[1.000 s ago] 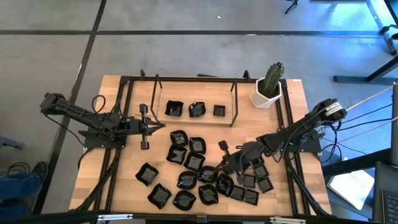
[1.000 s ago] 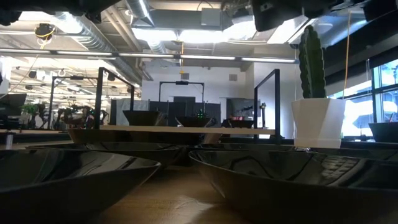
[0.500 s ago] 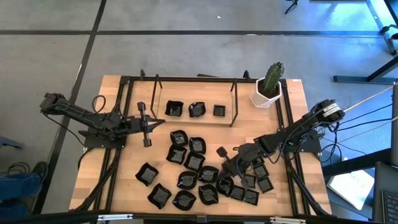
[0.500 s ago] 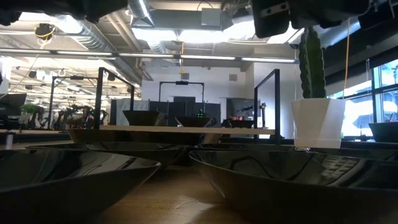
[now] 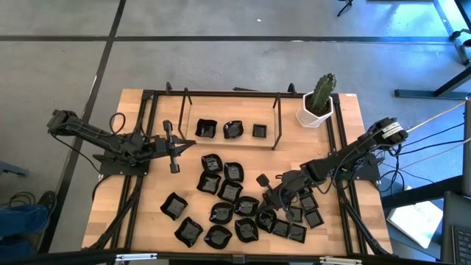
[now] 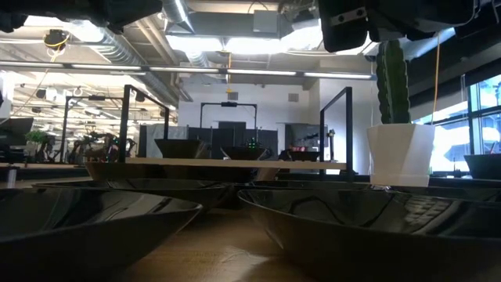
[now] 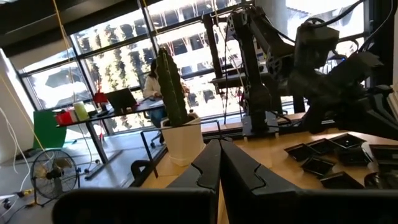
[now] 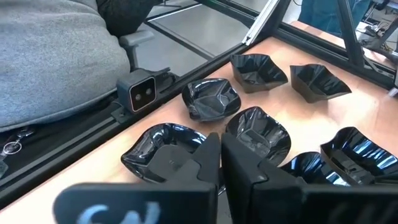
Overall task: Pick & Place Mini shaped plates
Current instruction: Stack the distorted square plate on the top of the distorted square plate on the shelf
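Note:
Several mini shaped plates (image 5: 229, 193), tiny glossy black dishes, lie scattered on the wooden table's near middle. Three more (image 5: 233, 130) sit on a raised wooden shelf (image 5: 221, 140) at the back. My right gripper (image 5: 254, 197) hovers shut well above the pile; in its wrist view its fingers (image 8: 219, 149) meet over a wavy plate (image 8: 163, 149) with nothing between them. My left gripper (image 5: 193, 146) waits shut, above the table left of the shelf, its fingers (image 7: 219, 149) pressed together.
A white pot with a green cactus (image 5: 316, 99) stands at the far right corner. Black frame rails (image 5: 140, 169) run along the table's sides. A small camera block (image 8: 143, 90) sits on the near rail. Square plates (image 5: 303, 215) lie under the right arm.
My right gripper has swung a little toward the table's near-left over the pile and dipped slightly. My left gripper has turned a little at the wrist in place. The plates lie as before.

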